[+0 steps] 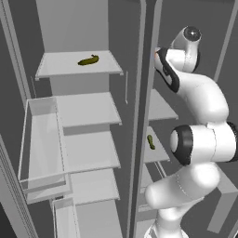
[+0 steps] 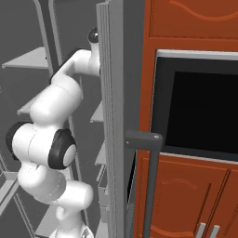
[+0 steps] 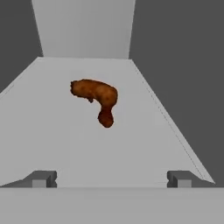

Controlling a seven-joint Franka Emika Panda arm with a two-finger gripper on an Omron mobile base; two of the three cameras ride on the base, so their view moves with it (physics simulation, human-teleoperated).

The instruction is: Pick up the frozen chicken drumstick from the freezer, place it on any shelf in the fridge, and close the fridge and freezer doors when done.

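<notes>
**A:** In your hand view, what's in the compartment?

**B:** The frozen chicken drumstick (image 3: 97, 99) lies alone on a short pale freezer shelf (image 3: 52, 144), a little above and left of the frame's middle, thick end to the upper left and knob end pointing down. Nothing touches it.

**A:** And your pincer (image 3: 112, 179)?

**B:** Its jaws stand wide apart, one fingertip (image 3: 41, 178) at the lower left and one at the lower right, with the drumstick ahead of them and nothing between them.

**A:** What do you have in the left base view?

**B:** The wider fridge (image 1: 76, 28) fills the left half, doors open. Its top shelf (image 1: 60, 65) carries one dark green pickle (image 1: 88, 60), in the upper part of the frame. The broad shelves below it look bare. Right of the centre divider, a second green pickle (image 1: 151, 142) sits on a narrow freezer shelf, mid-frame, just left of your arm's elbow.

**A:** Right base view?

**B:** The freezer door's edge (image 2: 114, 116) runs down the middle, its dark bar handle (image 2: 148, 186) low in the frame, with orange cabinets (image 2: 186, 28) to the right.
</notes>
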